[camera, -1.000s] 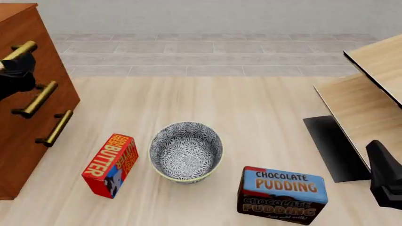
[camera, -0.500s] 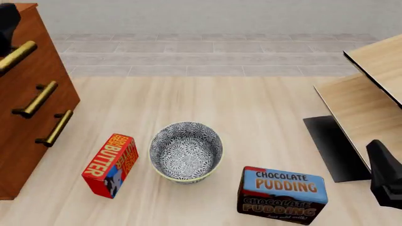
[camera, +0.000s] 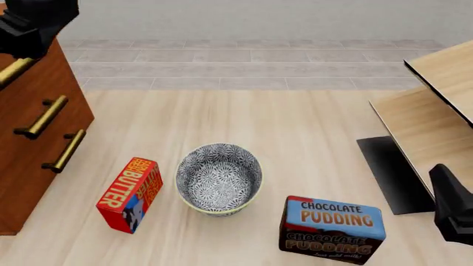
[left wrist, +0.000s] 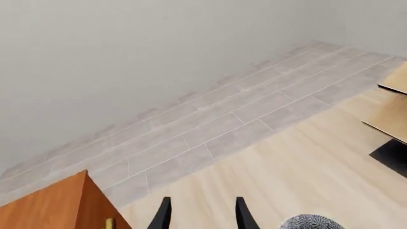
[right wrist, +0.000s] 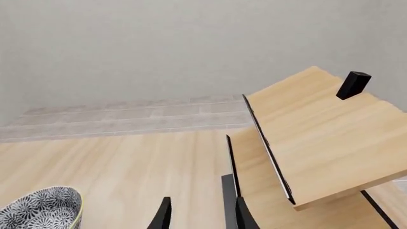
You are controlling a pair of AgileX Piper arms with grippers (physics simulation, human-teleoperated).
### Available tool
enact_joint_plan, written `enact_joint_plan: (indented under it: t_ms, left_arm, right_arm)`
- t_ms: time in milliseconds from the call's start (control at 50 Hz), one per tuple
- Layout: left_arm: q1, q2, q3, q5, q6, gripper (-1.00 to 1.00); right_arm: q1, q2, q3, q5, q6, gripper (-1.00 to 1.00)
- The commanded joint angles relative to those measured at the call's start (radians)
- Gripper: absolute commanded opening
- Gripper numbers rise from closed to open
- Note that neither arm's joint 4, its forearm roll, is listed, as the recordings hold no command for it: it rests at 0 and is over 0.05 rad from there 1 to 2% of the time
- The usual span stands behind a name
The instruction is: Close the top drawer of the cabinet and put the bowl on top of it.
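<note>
The reddish-brown cabinet (camera: 30, 144) stands at the left edge of the front view. Only part of the top drawer's brass handle (camera: 15, 69) shows, and its front looks level with the two drawers below. My left gripper (camera: 37, 22) hovers over the cabinet's top front corner, open and empty. In the left wrist view its fingers (left wrist: 164, 217) frame bare floor. The patterned bowl (camera: 219, 178) sits upright on the floor in the middle. My right gripper (camera: 452, 208) hangs low at the right edge, open and empty, well away from the bowl (right wrist: 38, 210).
A red butter box (camera: 130, 194) lies just left of the bowl. A chocolate pudding box (camera: 333, 227) stands to its right front. Pale light-wood furniture (camera: 436, 111) with a dark base fills the right side, close to my right arm.
My left gripper has risen from in front of the upper drawers to above the cabinet's top corner. The bowl, the boxes and the right arm have stayed put.
</note>
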Motion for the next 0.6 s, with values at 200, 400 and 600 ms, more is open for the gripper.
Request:
enact_joint_plan:
  t_ms: [200,400,600]
  left_arm:
    - [-0.123,0.164,-0.209,0.242,0.027,1.00]
    - [-0.131,0.283,-0.300,0.382,0.022,1.00]
    - [-0.187,0.322,-0.234,0.422,0.089,1.00]
  right_arm:
    - [-0.001,0.011,0.000,-0.005,-0.006,1.00]
    - [0.010,0.018,0.000,-0.005,-0.025,1.00]
    - [0.006,0.025,0.001,-0.012,-0.023,1.00]
